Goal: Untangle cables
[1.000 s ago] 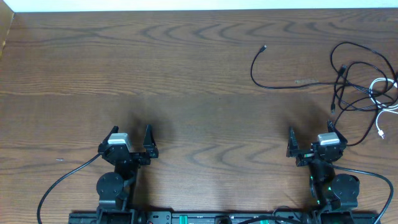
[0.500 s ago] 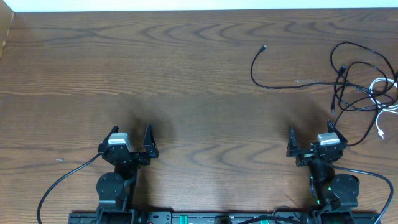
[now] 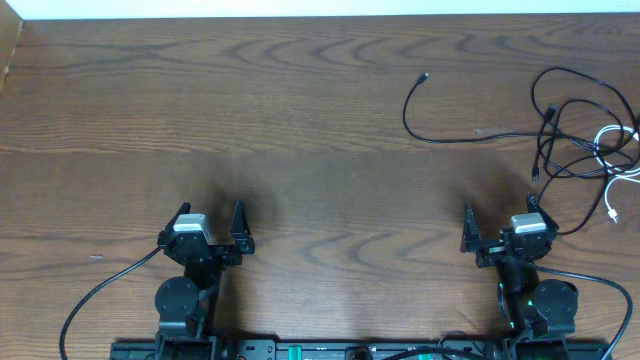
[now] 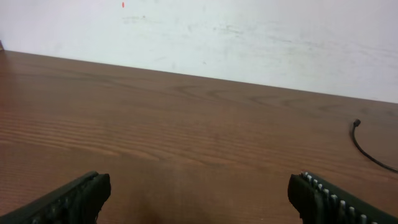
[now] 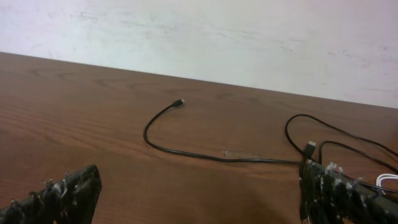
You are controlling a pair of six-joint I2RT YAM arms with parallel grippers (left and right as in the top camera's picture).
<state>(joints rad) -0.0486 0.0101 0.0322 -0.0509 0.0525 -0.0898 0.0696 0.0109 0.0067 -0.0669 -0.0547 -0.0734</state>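
Observation:
A tangle of thin black cables (image 3: 575, 130) lies at the far right of the table, with a white cable (image 3: 612, 150) mixed in at its right side. One black strand (image 3: 425, 128) runs out to the left and ends in a small plug (image 3: 425, 76). That strand also shows in the right wrist view (image 5: 186, 149), and its plug end shows in the left wrist view (image 4: 356, 124). My left gripper (image 3: 211, 224) is open and empty at the front left. My right gripper (image 3: 498, 222) is open and empty at the front right, just short of the tangle.
The brown wooden table (image 3: 250, 120) runs back to a white wall (image 5: 199, 37). Thicker black arm wires (image 3: 100, 290) loop beside each arm base at the front edge.

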